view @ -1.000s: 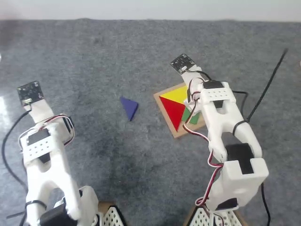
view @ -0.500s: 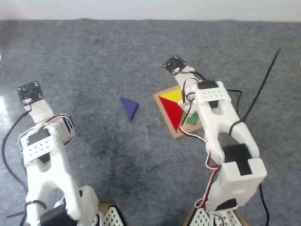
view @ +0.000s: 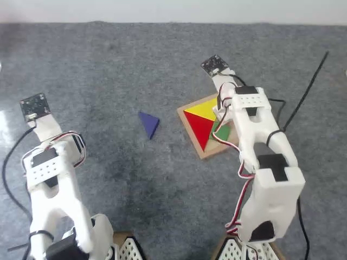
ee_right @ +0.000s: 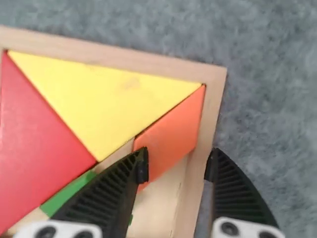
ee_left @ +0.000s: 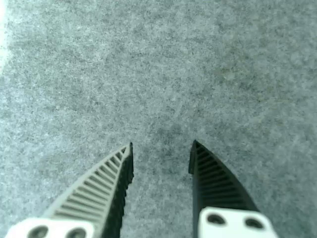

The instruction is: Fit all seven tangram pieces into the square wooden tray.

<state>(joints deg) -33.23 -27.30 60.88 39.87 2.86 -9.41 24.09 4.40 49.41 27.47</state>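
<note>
The square wooden tray point(view: 217, 151) lies on grey carpet right of centre. It holds a yellow triangle point(view: 201, 108), a red triangle point(view: 200, 128) and a green piece point(view: 223, 133). A blue triangle point(view: 149, 124) lies loose on the carpet to the tray's left. My right arm point(view: 249, 108) hangs over the tray's far corner. In the right wrist view the tray point(ee_right: 124, 55) shows the yellow triangle point(ee_right: 99, 94), red triangle point(ee_right: 34, 144), green piece point(ee_right: 69, 196) and an orange piece point(ee_right: 173, 129). The right gripper point(ee_right: 178, 158) is open, straddling the orange piece's end and the rim. The left gripper point(ee_left: 162, 148) is open over bare carpet.
My left arm point(view: 49, 162) stands at the table's left side, well away from the pieces. A black cable point(view: 306, 97) trails off to the right of the tray. Open carpet lies between the blue triangle and the left arm.
The right wrist swung left over the tray, then back to the right and farther away. The left arm and the blue triangle have stayed put.
</note>
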